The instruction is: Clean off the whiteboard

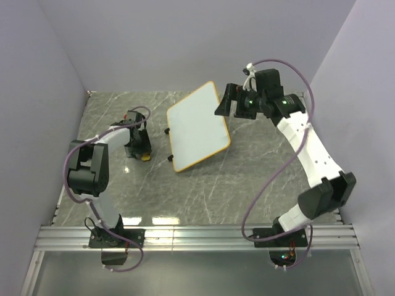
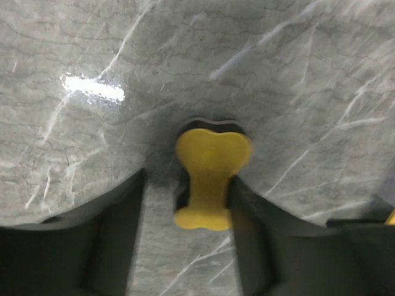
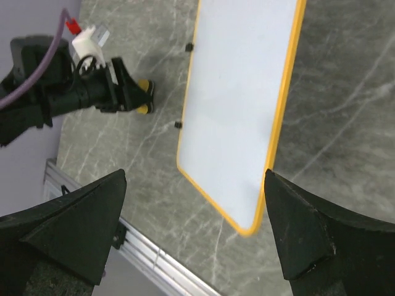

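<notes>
Whiteboard (image 1: 199,126): propped aslant mid-worktop (image 1: 247,185) | Handling: judge it stiff, light, slippery; steady it at its edge | Your left end effector (image 2: 188,203): spread astride eraser (image 2: 210,179) | Your right end effector (image 3: 192,185): spread, empty

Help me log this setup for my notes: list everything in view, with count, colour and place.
whiteboard: 1, white with orange-yellow frame, propped up mid-table at an angle, no marks visible
eraser: 1, yellow, on the table left of the whiteboard
table: 1, grey marble, under everything
rail: 1, silver, along the near edge
cables: 2, purple, one along each arm
left hand: 1, black, open, fingers either side of the eraser
right hand: 1, black, open, raised by the whiteboard's far corner
</notes>
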`<state>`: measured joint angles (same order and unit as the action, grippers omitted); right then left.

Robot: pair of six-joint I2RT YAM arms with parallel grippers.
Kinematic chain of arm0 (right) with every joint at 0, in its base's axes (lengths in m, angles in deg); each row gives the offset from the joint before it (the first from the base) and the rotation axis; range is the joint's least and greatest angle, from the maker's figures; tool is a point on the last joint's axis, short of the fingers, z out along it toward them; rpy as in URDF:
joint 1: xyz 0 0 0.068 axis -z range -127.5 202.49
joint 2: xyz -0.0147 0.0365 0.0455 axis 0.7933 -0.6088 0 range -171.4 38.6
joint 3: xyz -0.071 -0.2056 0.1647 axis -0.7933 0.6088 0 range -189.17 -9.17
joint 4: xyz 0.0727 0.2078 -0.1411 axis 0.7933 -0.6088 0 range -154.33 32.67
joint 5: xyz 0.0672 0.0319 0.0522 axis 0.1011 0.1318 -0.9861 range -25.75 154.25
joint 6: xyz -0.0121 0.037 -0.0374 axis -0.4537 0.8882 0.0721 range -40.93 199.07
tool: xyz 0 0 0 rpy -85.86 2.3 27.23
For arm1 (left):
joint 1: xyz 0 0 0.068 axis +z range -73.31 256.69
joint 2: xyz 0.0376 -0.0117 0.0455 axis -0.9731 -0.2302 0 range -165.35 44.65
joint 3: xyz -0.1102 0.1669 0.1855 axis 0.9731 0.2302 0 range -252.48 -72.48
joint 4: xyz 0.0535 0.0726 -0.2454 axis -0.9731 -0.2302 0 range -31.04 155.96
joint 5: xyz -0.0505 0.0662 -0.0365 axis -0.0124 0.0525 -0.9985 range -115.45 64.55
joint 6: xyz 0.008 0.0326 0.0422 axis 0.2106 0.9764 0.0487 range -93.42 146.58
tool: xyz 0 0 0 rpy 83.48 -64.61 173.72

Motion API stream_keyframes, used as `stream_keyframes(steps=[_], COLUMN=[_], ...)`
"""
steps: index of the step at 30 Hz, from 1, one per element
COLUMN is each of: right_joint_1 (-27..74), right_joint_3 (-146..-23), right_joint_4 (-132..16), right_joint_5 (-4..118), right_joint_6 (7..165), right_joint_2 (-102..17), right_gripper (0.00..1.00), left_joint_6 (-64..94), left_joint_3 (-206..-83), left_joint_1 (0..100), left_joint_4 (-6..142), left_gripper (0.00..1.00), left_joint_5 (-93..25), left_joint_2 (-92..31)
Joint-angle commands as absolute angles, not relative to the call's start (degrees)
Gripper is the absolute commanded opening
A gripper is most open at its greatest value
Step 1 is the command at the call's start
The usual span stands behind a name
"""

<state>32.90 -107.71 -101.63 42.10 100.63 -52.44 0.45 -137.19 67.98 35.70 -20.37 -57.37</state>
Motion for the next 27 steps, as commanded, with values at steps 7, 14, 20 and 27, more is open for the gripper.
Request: stream_keyframes(steps=[7, 14, 20, 27], right_joint_1=[33.1, 33.2, 33.1, 33.2], right_joint_3=[-92.8, -82.0, -66.9, -56.7], right_joint_4=[-104.5, -103.0, -92.1, -86.5], right_joint_5=[50.4, 59.1, 64.2, 66.8], right_joint_6=[97.9, 99.2, 99.4, 97.9], right_joint_2=[-35.1, -19.4, -2.3, 11.5], right_gripper=[1.00, 1.00, 1.00, 1.00], left_joint_6=[-0.1, -1.5, -5.8, -8.0], left_joint_3=[-140.9, -149.7, -157.9, -165.8], left_joint_1=[67.9, 67.9, 67.3, 64.0], left_joint_4=[33.4, 28.3, 26.8, 23.3], left_gripper=[0.99, 0.99, 0.99, 0.99], left_joint_5=[-17.7, -17.9, -19.7, -21.8], left_joint_2=[-54.1, -49.6, -47.7, -48.2])
